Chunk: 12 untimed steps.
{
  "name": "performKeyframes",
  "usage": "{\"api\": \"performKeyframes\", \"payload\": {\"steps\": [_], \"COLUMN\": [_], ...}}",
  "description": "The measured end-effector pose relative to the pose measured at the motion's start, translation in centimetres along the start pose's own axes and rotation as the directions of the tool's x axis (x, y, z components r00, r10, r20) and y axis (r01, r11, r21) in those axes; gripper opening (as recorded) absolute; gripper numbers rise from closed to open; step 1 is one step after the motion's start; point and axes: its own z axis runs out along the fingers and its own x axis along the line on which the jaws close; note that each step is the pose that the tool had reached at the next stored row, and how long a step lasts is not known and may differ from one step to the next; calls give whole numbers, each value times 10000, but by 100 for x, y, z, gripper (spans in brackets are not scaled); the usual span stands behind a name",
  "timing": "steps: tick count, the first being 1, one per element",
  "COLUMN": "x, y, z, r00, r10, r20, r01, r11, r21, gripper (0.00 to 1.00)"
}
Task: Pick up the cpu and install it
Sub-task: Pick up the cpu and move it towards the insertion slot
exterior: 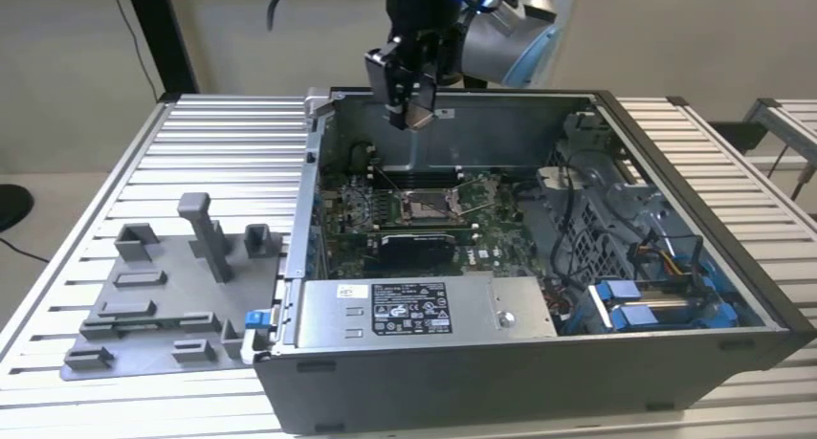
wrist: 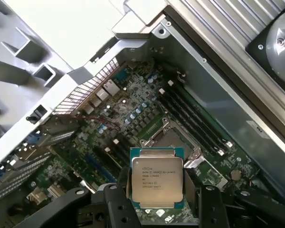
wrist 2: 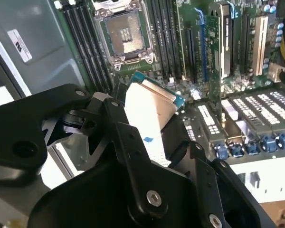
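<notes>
**Cpu in the gripper over the case: pins and grip are the risks**

The gripper (exterior: 415, 116) pinches the cpu (wrist: 156, 178) by two opposite edges, one finger (wrist: 115, 202) on each side. The cpu hangs in the air over the open case (exterior: 715, 219), above the board (exterior: 370, 214) and well clear of the socket (wrist 2: 123, 34). It is not seated.

Risks, my read:
- The socket frame looks open with the contact field exposed. A tilted or off-centre approach would put a corner into the pins and bend them.
- Each wrist view shows a broad face of the chip, so I judge it is held roughly flat to the socket, not on edge. An edge landing first is the worst case.
- The hold is on thin edges only. A slip would mean rotation, or a drop onto the board.
- I can't tell whether the corner marks match the socket.
- The RAM slots (wrist: 194, 124) sit just beside the socket, so a finger could clip them.

Cpu look: a small flat square with a pale silver-grey lid and fine dark print. A teal-green substrate rim shows around the lid. No dents are visible.
</notes>
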Motion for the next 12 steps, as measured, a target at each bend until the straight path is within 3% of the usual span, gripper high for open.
{"api": "performKeyframes", "payload": {"steps": [3, 6, 9, 12], "x": [0, 0, 0, 1], "y": [0, 0, 0, -1], "z": [1, 3, 5, 8], "r00": [9986, 9942, 9869, 9766], "r10": [533, 1076, 1609, 2148], "r20": [28, 56, 86, 114], "r01": [-533, -1076, -1609, -2149], "r11": [9986, 9942, 9870, 9766], "r21": [12, 22, 32, 40], "gripper": [0, 0, 0, 0]}}
